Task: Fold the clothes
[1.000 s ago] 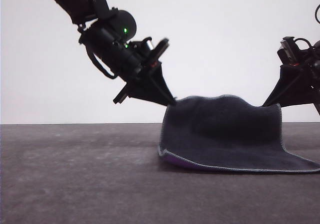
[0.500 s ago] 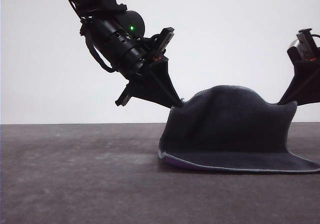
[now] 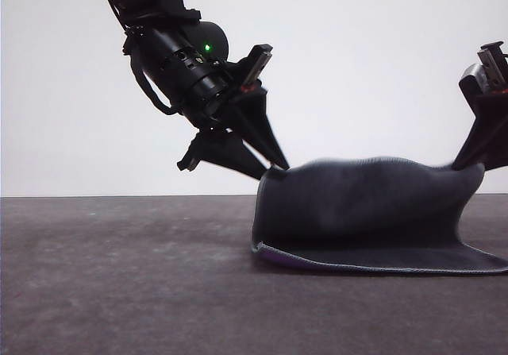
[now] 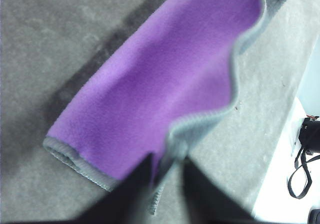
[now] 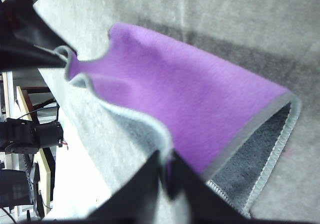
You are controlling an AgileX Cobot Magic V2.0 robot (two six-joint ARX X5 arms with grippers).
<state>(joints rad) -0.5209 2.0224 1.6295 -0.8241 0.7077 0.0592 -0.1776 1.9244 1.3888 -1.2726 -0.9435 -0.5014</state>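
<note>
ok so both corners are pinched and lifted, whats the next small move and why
Probably open both grippers and let the raised edge drop. The left gripper and right gripper hold the cloth with its far half raised, the near edge flat on the table, so the fold looks half done.

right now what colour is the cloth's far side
Bright purple; the cloth shows it best in the left wrist view.

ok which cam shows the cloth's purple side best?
Left wrist view: the purple face of the cloth spreads broad across it, with the left gripper pinching its stitched edge. Right wrist view also shows purple, plus some grey underside, with the right gripper pinching the edge. Front view gives mostly dark grey, just a purple sliver underneath.
</note>
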